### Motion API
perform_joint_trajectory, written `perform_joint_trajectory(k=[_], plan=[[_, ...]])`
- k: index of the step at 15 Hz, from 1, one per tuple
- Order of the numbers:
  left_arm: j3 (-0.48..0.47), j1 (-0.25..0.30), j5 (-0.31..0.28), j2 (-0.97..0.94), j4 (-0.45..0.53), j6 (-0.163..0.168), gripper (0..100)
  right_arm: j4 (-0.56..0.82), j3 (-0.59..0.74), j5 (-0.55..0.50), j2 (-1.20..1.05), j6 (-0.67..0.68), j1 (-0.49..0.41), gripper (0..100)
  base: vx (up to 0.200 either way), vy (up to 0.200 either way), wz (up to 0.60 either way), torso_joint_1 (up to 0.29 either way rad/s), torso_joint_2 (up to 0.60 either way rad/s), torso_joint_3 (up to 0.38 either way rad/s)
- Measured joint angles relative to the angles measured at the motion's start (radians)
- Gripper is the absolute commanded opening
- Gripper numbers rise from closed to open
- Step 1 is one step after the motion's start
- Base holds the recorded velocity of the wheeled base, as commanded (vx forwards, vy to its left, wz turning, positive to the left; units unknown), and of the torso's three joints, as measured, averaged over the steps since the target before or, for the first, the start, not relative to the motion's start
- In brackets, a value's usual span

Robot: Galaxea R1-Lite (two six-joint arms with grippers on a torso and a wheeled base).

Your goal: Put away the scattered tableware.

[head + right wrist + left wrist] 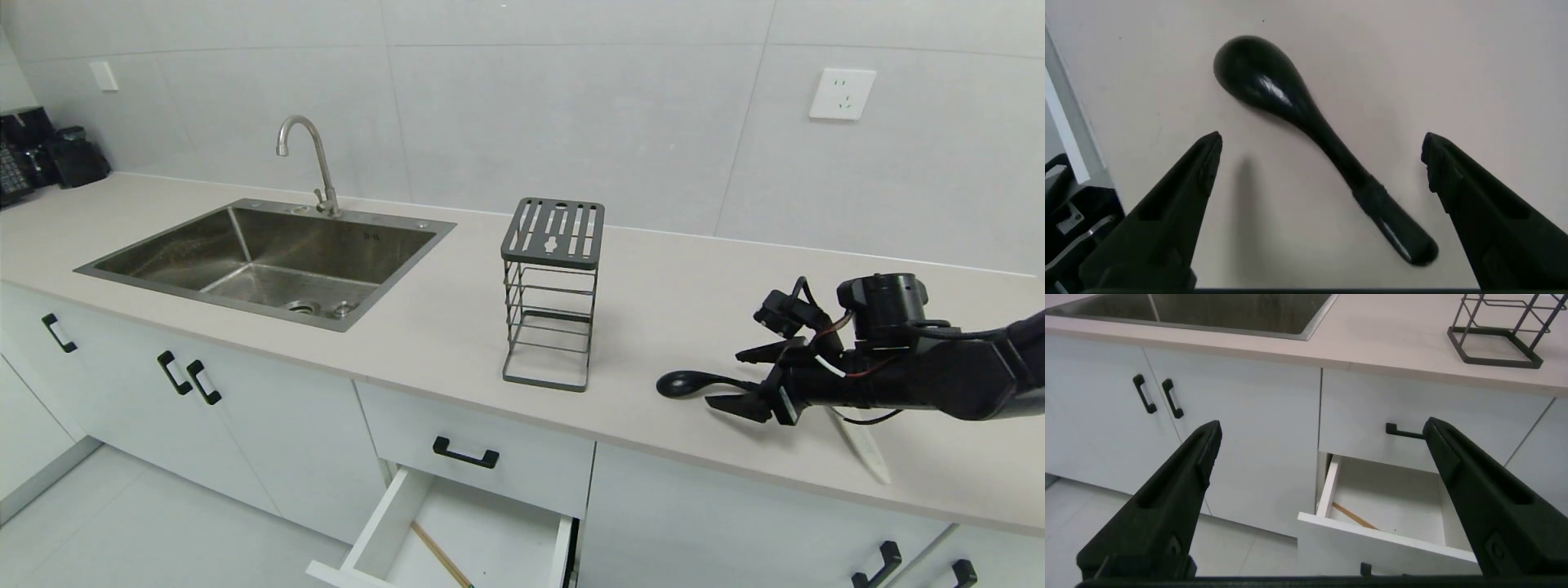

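Presently, the left tool [1323, 433] is held wide and empty facing one open drawer [1388, 506], presumably meant to receive tableware, one wire rack [551, 294] is seen on the tabletop [694, 310], and one black spoon [678, 382] is framed by the wide-spread right tool [731, 378], seemingly for grasping.

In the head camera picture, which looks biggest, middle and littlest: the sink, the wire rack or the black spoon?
1. Sink: biggest by far.
2. Wire rack: middle.
3. Black spoon: littlest, even though its handle end is tucked behind the right tool.
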Motion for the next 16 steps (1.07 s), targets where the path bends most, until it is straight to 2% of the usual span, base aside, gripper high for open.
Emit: perform_joint_trajectory(k=[5,6,16], plan=[[0.000,0.000,0.000,0.000,0.000,0.000,100,-0.004,-0.054,0.031,0.096,0.000,0.008,100,0.000,0.000,0.00,0.000,0.00,0.000],[0.000,0.000,0.000,0.000,0.000,0.000,100,-0.005,-0.060,0.043,0.108,0.000,0.011,0,0.000,0.000,0.00,0.000,0.00,0.000],[0.000,0.000,0.000,0.000,0.000,0.000,100,0.000,-0.034,0.031,0.112,-0.006,0.015,0,0.000,0.000,0.00,0.000,0.00,0.000]])
